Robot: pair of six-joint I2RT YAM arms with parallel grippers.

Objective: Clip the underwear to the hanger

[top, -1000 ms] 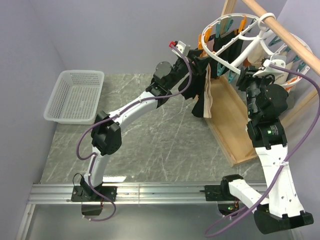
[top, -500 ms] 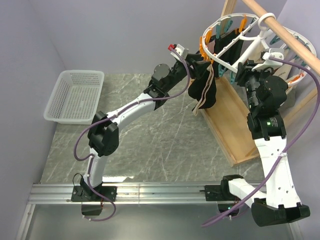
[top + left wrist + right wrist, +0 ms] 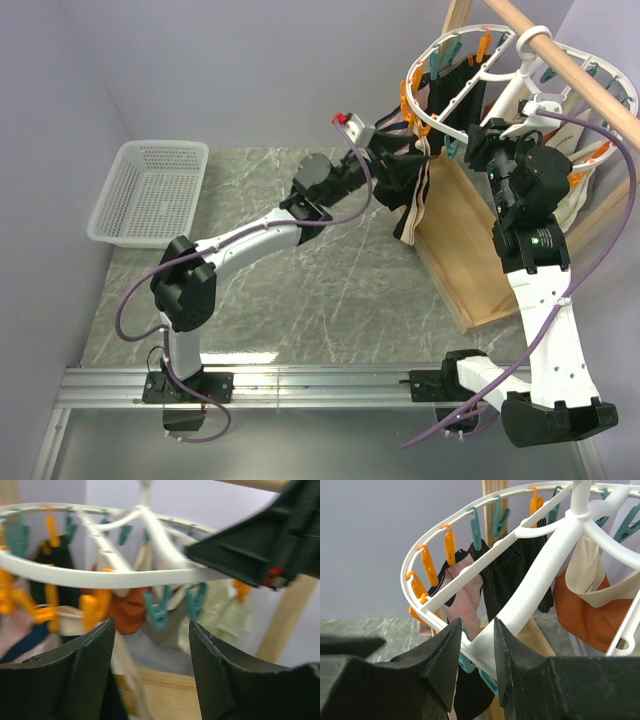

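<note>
Where hanger (image 3: pixel 540 575) rim curves, underwear (image 3: pixel 405 200) hangs.

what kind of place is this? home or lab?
Likely a lab test cell staged as a laundry corner: plain walls box in the table, a metal rail runs along its near edge, and a round clip hanger hangs from a wooden rod.

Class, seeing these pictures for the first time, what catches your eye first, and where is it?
The round white hanger, bristling with orange and teal clips, hangs from a wooden rod at the far right. Just below its rim dangles the black underwear with its tan band, by the left gripper, while the right gripper straddles the rim.
</note>
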